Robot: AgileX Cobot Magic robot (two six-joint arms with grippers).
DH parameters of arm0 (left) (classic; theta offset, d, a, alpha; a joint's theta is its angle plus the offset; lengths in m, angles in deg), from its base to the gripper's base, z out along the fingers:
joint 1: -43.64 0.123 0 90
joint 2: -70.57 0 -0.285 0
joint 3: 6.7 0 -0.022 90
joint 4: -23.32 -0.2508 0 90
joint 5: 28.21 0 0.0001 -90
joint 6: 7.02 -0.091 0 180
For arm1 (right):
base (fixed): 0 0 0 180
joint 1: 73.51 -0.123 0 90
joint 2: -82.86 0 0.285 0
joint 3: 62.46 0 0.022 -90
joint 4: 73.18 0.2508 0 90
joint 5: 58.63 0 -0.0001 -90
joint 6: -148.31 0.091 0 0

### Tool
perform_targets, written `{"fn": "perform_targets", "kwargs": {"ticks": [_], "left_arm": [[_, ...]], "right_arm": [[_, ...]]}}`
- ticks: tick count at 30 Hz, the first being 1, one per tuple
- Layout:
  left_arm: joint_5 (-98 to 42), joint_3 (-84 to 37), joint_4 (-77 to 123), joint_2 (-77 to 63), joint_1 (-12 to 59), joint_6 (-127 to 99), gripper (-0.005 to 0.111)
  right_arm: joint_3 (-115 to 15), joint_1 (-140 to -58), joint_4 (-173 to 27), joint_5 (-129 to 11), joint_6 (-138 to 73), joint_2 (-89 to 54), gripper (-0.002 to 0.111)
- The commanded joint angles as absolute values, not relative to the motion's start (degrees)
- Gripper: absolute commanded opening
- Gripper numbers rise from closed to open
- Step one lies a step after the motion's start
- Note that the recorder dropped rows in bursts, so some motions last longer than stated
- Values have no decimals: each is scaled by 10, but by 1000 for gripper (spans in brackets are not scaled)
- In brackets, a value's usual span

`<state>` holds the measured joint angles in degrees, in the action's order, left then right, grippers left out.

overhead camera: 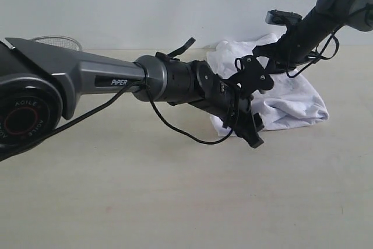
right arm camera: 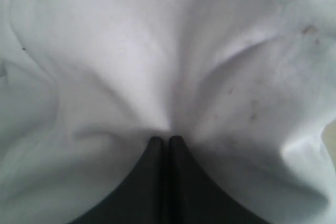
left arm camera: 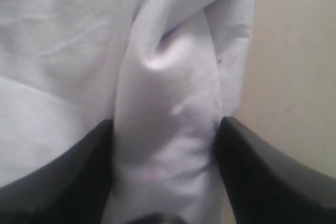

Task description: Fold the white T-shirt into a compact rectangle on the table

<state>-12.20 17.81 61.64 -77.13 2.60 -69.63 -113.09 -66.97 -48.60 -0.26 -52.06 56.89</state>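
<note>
**Exterior view.** The white T-shirt (overhead camera: 294, 100) lies crumpled in a loose heap on the counter (overhead camera: 175, 202), right of centre and toward the far edge. Its outline is irregular, and its near hem rests on the surface. The left arm (overhead camera: 105, 77) crosses the foreground from the left. The left tool (overhead camera: 246, 133) sits at the heap's near-left edge, partly overlapping the cloth. The right arm (overhead camera: 317, 16) slopes down from the upper right to the top of the heap, where the cloth rises in a peak; its tip is masked there. A wire-mesh basket (overhead camera: 57, 41) shows behind the left arm at the far left. The near half of the counter is bare, and a bare strip lies to the right of the shirt.

**Left wrist view.** The left tool is spread. One finger (left arm camera: 73, 177) and the other (left arm camera: 268, 177) straddle a raised ridge of white cloth without squeezing it. The shirt's edge runs just beside the second finger, with bare counter beyond it.

**Right wrist view.** The right tool (right arm camera: 163, 141) is pressed together and presses into the shirt without holding any cloth, with creases fanning out from its tips. Cloth fills nearly the whole frame.
</note>
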Motion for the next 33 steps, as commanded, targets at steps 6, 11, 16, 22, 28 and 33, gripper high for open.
{"fn": "perform_targets", "kwargs": {"ticks": [6,11,16,22,28,33], "left_arm": [[-94,181,617,-774,10,-698,24],[-107,181,618,-776,10,-698,16],[-69,181,617,-763,10,-698,4],[0,181,552,-739,11,-698,4],[78,179,463,-736,17,-677,4],[114,179,434,-736,31,-677,4]], "right_arm": [[-1134,-668,-482,-3,-531,566,0],[-1134,-668,-480,-2,-530,566,0],[-1134,-668,-482,-9,-530,570,0],[-1134,-668,-505,-10,-504,600,0],[-1134,-667,-570,-31,-465,603,0],[-1134,-667,-589,-34,-451,604,0]]}}
